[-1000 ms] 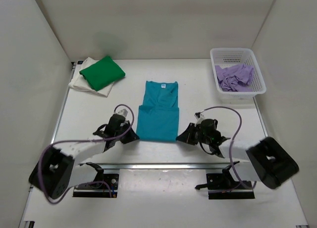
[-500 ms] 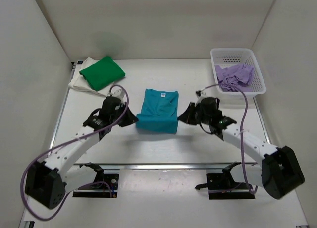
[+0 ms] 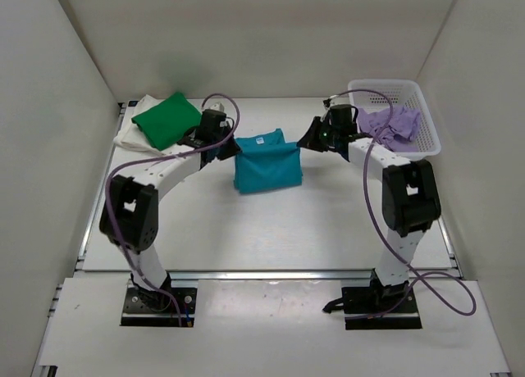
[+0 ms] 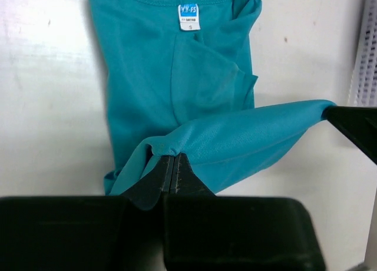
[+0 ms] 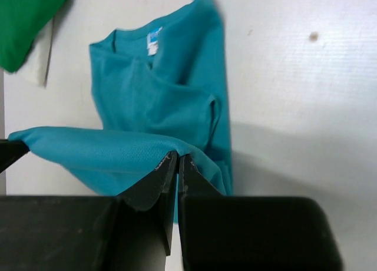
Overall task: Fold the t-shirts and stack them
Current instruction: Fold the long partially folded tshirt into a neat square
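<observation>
The left gripper [image 4: 171, 165] is clamped on one corner of the teal t-shirt [image 4: 177, 76] hem, and the right gripper [image 5: 177, 162] is clamped on the opposite corner. Between them the hem is raised as a sagging band above the lower layer, which lies flat on the table [image 3: 328, 221] near the middle of the far edge, with the neck label [image 4: 188, 16] toward that edge. The cloth appears light, soft and limp and will likely droop wherever unsupported, so it is best held at the corners with both pinches level. The green t-shirt [image 3: 168, 119] rests on the cream-white t-shirt [image 3: 131, 137] at the far left corner. The lilac t-shirt [image 3: 390, 127] lies crumpled in the basket [image 3: 385, 84] at the far right corner.
</observation>
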